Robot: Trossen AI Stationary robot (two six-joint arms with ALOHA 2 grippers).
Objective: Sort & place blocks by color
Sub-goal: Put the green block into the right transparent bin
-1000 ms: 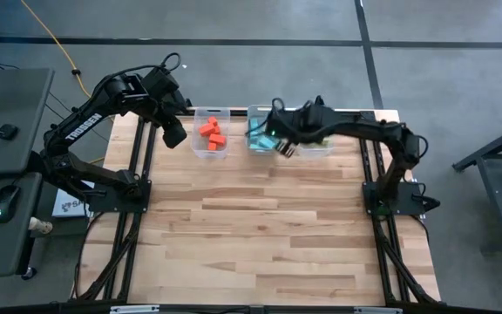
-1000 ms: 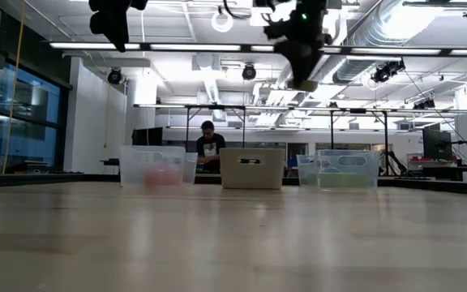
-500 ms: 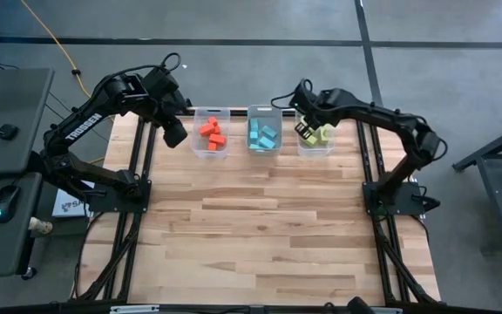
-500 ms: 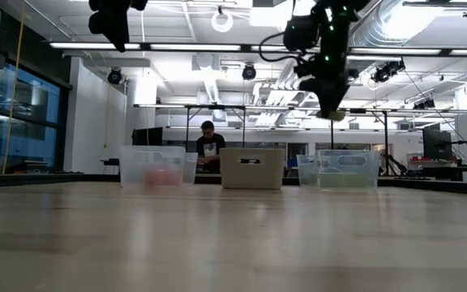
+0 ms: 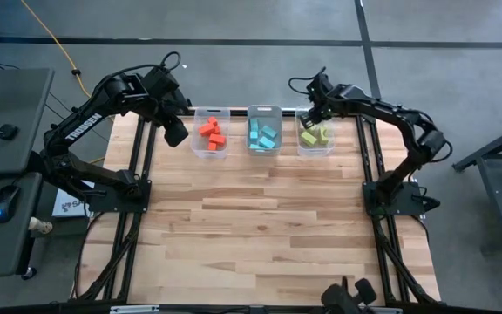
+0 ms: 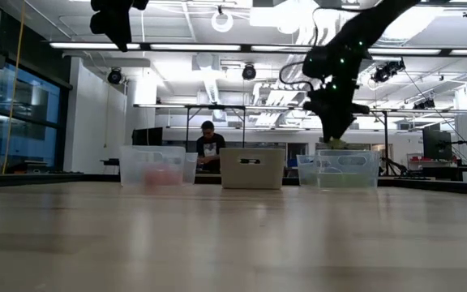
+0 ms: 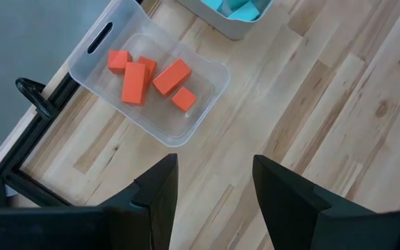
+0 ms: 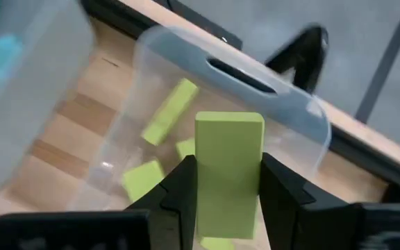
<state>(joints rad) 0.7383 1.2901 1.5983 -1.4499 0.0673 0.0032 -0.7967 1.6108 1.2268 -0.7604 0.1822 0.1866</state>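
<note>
The right gripper (image 8: 228, 191) hangs over the clear bin (image 5: 315, 150) at the right end of the row of three, along the far edge of the wooden table (image 5: 260, 235). Its two dark fingers (image 8: 183, 194) are clenched on the long sides of a yellow-green bar (image 8: 229, 167), which stands upright between them, above the bin's open mouth. In the low view the same gripper (image 6: 333, 134) points straight down just above that bin's rim (image 6: 347, 152).

Below the held bar, more yellow-green blocks (image 5: 314, 136) lie loose on the bin's floor; one longer piece (image 8: 169, 111) lies slantwise near the handle-slot wall, others flatter beside it.

The middle bin (image 5: 264, 149) holds the light blue blocks (image 5: 263, 135), piled together. The left bin (image 5: 210, 149) holds the red-orange blocks (image 5: 211, 133); the left wrist view shows five of them (image 7: 151, 78), two bars and three smaller pieces, clustered in the bin and touching one another.

The left gripper (image 5: 174, 133) waits raised off the table just beside the left bin, on its outer side. Its fingers (image 7: 160, 191) stand apart with nothing between them, bare table planks showing in the gap.

In the room beyond the table a person (image 6: 209, 146) is seen behind the bins.
</note>
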